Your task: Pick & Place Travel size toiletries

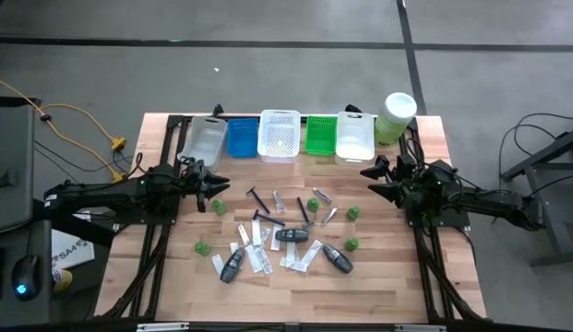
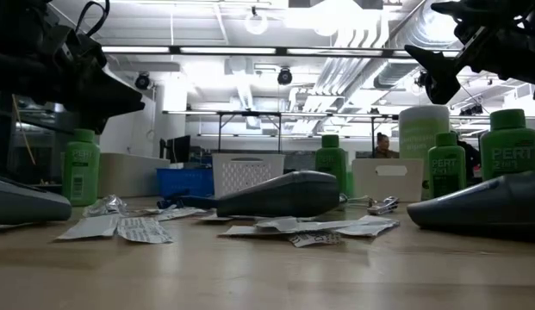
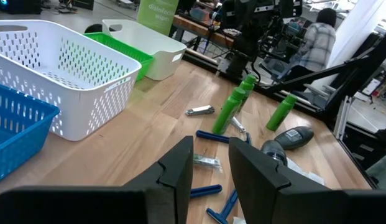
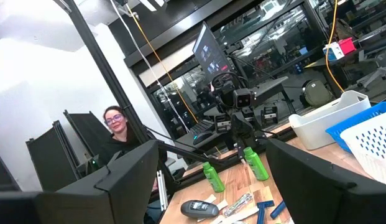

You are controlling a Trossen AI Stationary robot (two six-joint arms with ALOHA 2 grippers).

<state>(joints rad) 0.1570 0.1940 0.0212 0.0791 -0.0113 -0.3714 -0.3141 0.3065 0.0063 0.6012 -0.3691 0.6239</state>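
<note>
The table (image 1: 378, 286) carries a row of baskets (image 1: 279, 136) along its far edge, all seemingly empty. The toiletries (image 1: 286, 242) lie scattered mid-table: light, stiff bottles (image 1: 313, 203) best gripped round the body, slippery flat sachets (image 1: 259, 262) needing an edge pinch. The left gripper (image 3: 212, 171) hovers beside them, fingers slightly parted, holding nothing. The right gripper (image 4: 211, 180) waits at the right edge, spread wide, empty.

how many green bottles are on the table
5. One by the left gripper, one at front left, one mid-table, two on the right. None looks hidden.
</note>
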